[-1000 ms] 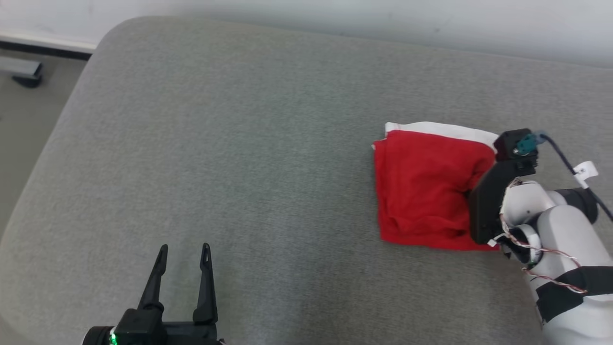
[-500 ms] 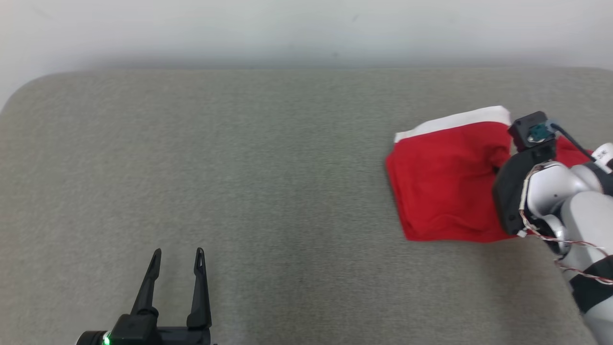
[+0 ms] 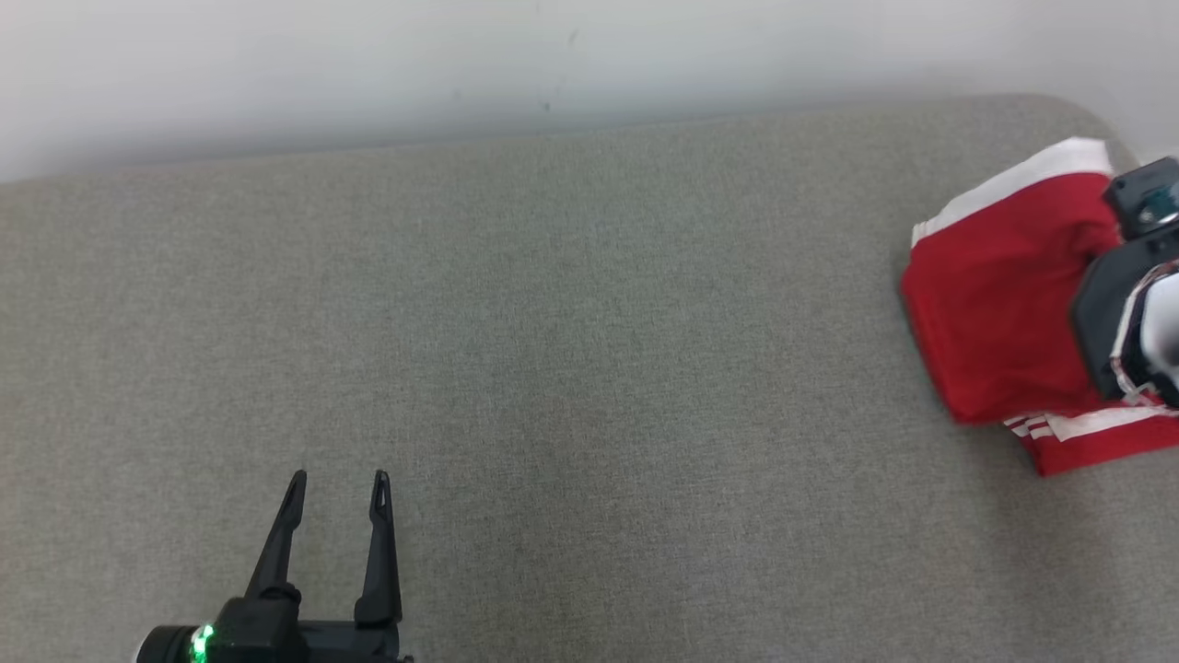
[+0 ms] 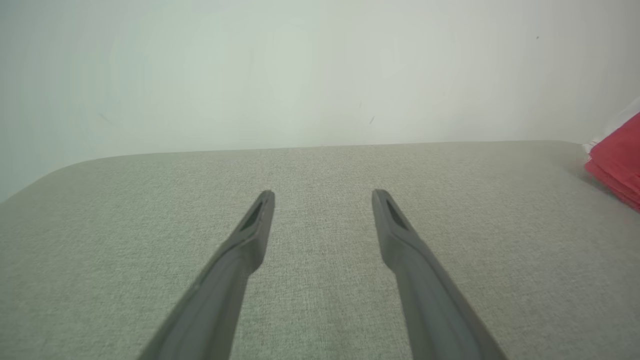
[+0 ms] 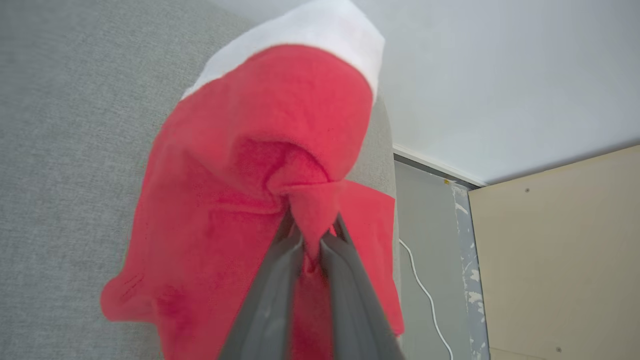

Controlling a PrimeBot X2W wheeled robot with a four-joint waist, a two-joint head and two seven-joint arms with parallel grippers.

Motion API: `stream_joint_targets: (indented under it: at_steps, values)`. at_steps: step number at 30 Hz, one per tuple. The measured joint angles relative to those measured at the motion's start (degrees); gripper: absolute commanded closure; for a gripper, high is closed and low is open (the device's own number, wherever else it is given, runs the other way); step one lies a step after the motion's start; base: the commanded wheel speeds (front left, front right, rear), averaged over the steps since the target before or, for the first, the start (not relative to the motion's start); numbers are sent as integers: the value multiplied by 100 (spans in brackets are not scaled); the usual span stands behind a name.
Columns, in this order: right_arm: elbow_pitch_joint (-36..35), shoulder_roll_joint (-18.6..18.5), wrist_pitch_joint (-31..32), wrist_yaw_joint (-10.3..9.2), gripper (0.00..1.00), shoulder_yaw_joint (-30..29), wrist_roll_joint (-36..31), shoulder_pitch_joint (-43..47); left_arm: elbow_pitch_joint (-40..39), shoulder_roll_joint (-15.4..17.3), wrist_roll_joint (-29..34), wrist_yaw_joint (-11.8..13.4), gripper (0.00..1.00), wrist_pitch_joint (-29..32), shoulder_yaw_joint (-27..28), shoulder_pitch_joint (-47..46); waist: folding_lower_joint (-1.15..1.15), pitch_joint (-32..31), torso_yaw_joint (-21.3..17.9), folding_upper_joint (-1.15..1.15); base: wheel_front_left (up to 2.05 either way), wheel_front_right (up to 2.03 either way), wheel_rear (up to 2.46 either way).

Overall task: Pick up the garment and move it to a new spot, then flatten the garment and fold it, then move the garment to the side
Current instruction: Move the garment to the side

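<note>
camera swung right; grey cushion [image 3: 553, 368], white wall [image 3: 368, 64]; my right gripper [image 5: 312, 235] clenches bunched red garment [image 3: 999, 304], left gripper [image 3: 336, 479] released.

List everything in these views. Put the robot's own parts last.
garment: one, red with a white band and white stripes, at the right end of the cushion
cushion: one, grey woven fabric, across the head view, under the garment
wall: one, white, behind the cushion
cable: one, white, on the grey floor past the cushion's end, in the right wrist view
panel: one, beige, beside that floor
left gripper: one, dark, lower left of the head view, open, over the cushion, holding nothing
right gripper: one, dark, shut on a bunch of the garment's red fabric
</note>
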Motion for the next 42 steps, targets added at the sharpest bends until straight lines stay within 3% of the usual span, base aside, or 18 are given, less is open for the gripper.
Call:
stream_joint_targets:
  at_steps: [7, 17, 18, 19, 24, 32, 36, 42]
  values:
    - [469, -337, -230, 0, 100, -448, -194, -113, -12, 0, 141, -130, 0, 0, -11, -200, 0, 359, 70, 0, 0, 0, 0]
    - [906, -500, -697, 0, 99, -1277, -790, 129, -252, 10, 278, -256, 0, 0, -22, -436, 1, 922, 338, 0, 0, 0, 0]
    - [917, -504, -762, 0, 66, -1362, -837, 175, -303, 9, 279, -256, 0, 0, -22, -466, 1, 966, 369, 0, 0, 0, 0]
    - [915, -504, -846, 1, 0, -1452, -895, 225, -360, 9, 293, -255, 0, 0, -23, -479, 1, 1002, 403, 1, 0, 0, 0]
    - [728, -272, -1419, 0, 0, -2003, -1068, 392, -643, 33, 417, -259, 0, 0, -14, -525, 1, 1037, 500, 1, 0, 0, 0]
    - [-222, 678, -2383, 0, 0, -2862, -950, 1380, -598, 33, 298, -165, 0, 0, 89, -263, 0, 595, 498, 0, 0, 0, 0]
    - [-666, 1031, -2804, 0, 0, -3019, -740, 1926, -499, 20, 69, -142, 0, 0, 220, -18, 0, 263, 466, 0, 0, 0, 0]
    - [-1466, 1715, -3223, 0, 0, -2773, -425, 2791, -348, 9, -100, -68, 0, 0, 438, 360, -1, -255, 388, 0, 0, 0, 0]
